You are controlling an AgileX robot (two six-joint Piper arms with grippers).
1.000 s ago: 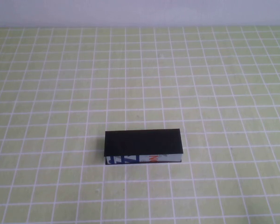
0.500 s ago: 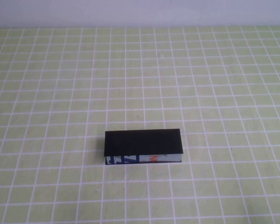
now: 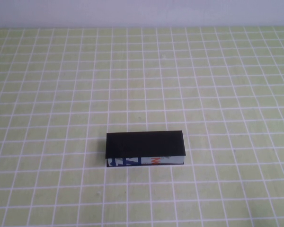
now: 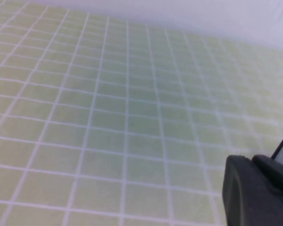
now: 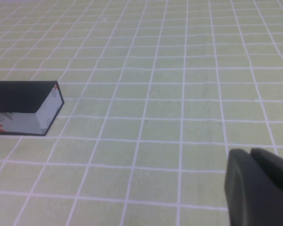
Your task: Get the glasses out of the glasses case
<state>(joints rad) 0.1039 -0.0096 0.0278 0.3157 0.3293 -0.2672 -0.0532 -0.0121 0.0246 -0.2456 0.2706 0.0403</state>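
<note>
Black glasses case (image 3: 145, 146) shut, well apart from both hands; hand (image 4: 257, 190), hand (image 5: 259, 188) states unclear.

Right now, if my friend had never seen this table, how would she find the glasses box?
Look at the table with the green checked cloth. Near the front middle lies the glasses case, a long flat black box with its lid closed. It is the only thing lying there, with blue, white and orange print on its front side. The left gripper and right gripper are off to the sides, touching nothing.
</note>
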